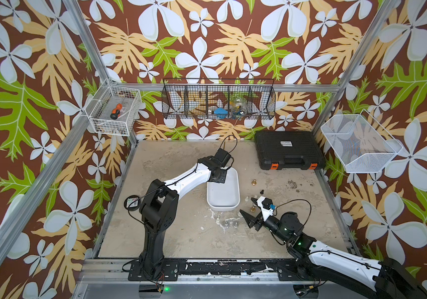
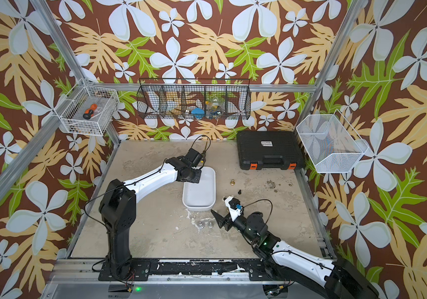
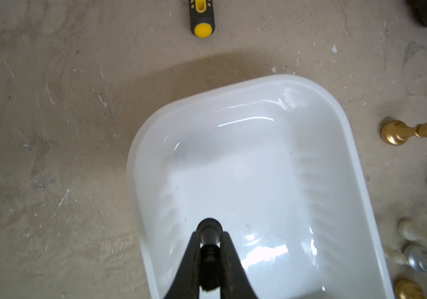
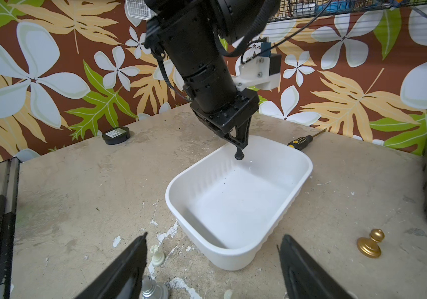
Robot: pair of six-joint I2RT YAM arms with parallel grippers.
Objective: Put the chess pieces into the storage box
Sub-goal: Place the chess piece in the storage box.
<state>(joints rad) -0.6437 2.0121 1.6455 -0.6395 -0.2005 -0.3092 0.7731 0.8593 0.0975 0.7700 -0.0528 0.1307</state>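
The white storage box (image 1: 222, 207) (image 2: 198, 207) stands mid-table. My left gripper (image 3: 209, 236) (image 4: 239, 147) hangs over its far end, shut on a black chess piece (image 3: 209, 227) (image 4: 239, 156) held base down just above the rim. My right gripper (image 4: 214, 236) (image 1: 246, 205) stands open and low at the box's near right corner, holding nothing. Loose chess pieces stand around it: two gold ones (image 1: 254, 182) (image 4: 370, 243), a black one (image 1: 261, 192), cream ones (image 1: 246, 198) (image 4: 157, 255), and silver ones (image 1: 226, 225) (image 4: 152, 287).
A black case with orange latches (image 1: 289, 150) lies at the back right. A yellow-tipped screwdriver (image 4: 300, 141) (image 3: 201, 18) lies behind the box. A round black tin (image 1: 132, 202) sits by the left edge. Wire baskets (image 1: 115, 114) (image 1: 357, 145) hang on the walls.
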